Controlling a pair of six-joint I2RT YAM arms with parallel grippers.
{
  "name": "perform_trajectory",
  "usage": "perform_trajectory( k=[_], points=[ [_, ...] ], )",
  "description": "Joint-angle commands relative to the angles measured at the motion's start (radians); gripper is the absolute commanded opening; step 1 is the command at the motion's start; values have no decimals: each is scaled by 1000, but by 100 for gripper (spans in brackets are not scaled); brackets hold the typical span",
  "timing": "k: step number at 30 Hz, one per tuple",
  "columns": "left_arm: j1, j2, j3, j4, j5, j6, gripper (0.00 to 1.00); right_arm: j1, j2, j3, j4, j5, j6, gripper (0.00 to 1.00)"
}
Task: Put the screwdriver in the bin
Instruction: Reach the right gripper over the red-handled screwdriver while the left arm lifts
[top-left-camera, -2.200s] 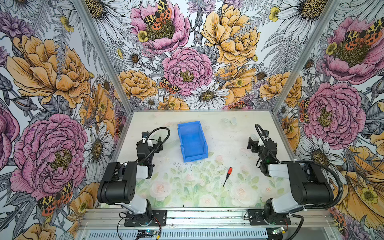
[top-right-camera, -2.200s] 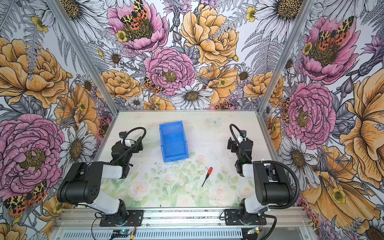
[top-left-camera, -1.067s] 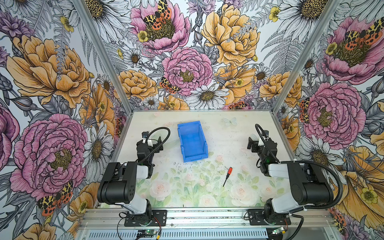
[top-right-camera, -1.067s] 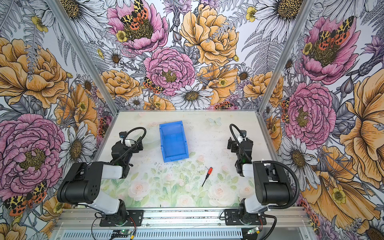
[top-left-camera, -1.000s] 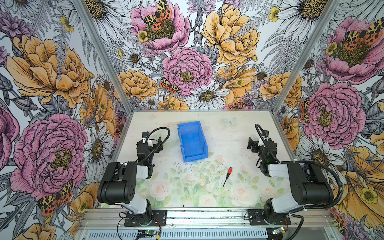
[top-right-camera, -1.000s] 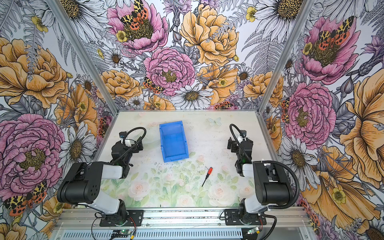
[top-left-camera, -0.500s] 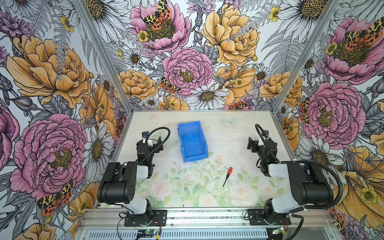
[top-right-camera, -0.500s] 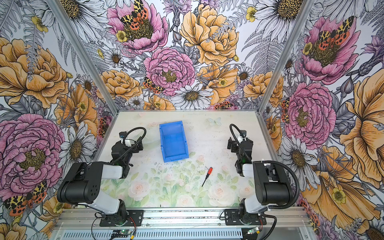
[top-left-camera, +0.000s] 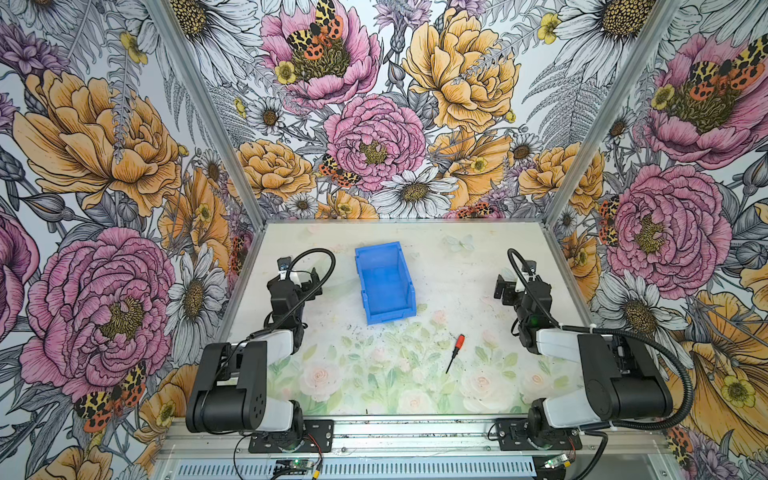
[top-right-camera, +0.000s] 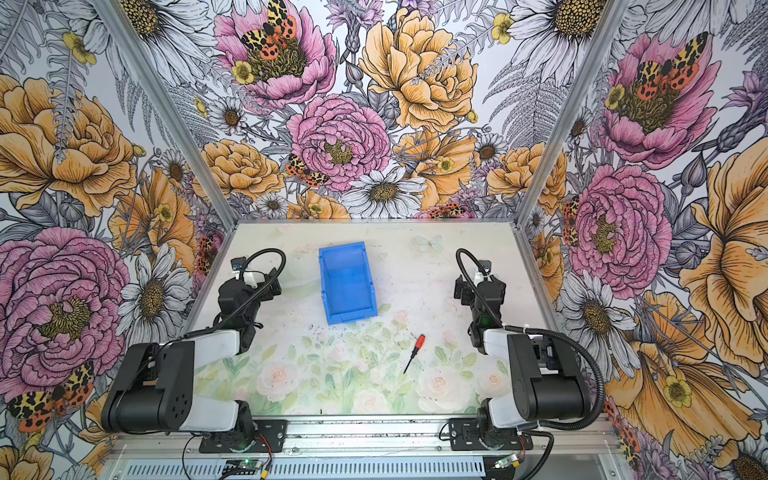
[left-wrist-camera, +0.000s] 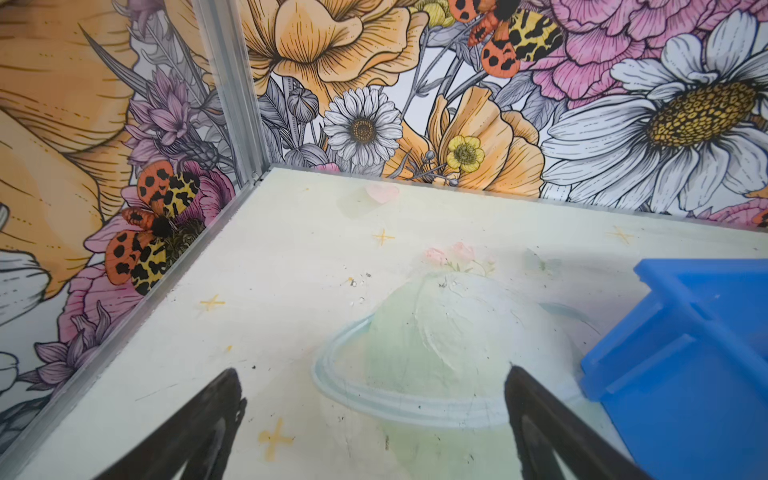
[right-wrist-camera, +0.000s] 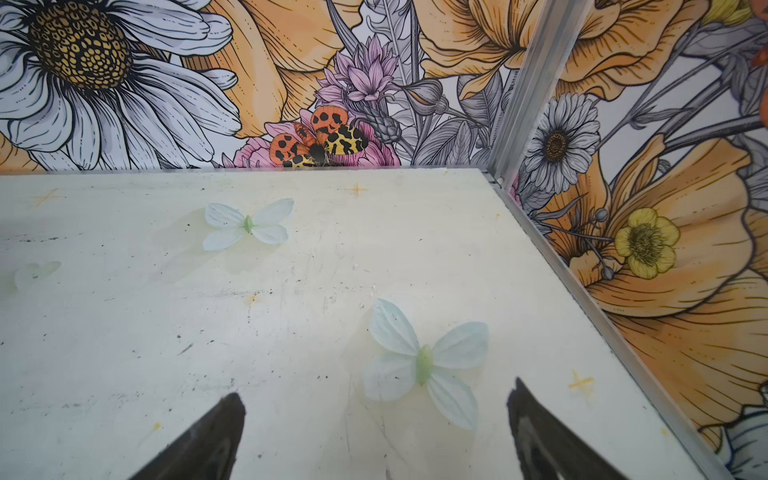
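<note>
Left to right: the left gripper (left-wrist-camera: 372, 374) sits w/ its black jaws spread wide and nothing between them. The bright blue plastic bin w/ tall walls (top-left-camera: 384, 286) is near its side, empty. The small screwdriver w/ stubby red handle and thin dark shaft (top-left-camera: 455, 350) lies flat on the pale flower-print tabletop (top-left-camera: 457, 291), in front of the bin's low end and a bit right, handle pointing back-right, tip front-left. The right gripper (right-wrist-camera: 376, 390) is wide open and empty too, aimed at the back corner. So the screwdriver is behind both sets of jaws, well apart, and in neither wrist cam. Imo the right arm is the closer pick: swing round, drop over the red handle w/ jaws across it (not the skinny shaft), then close low to the table.
</note>
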Motion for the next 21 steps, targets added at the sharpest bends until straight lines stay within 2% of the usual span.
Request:
perform_trajectory(
  k=[1, 7, 11, 15, 21],
  points=[
    [-13, -78, 47, -217, -47, -43, 99, 30, -82, 61, -146, 95, 17, 100],
    [-40, -218, 94, -493, -76, -100, 99, 93, -230, 142, -461, 203, 142, 99],
    [-63, -320, 109, -646, -56, -175, 99, 129, -294, 235, -767, 277, 318, 100],
    [-126, -416, 139, -806, -44, -236, 99, 144, -329, 320, -1036, 226, 482, 99],
    [-253, -512, 181, -936, -3, -229, 99, 207, -326, 359, -1222, 85, 609, 99]
  ],
)
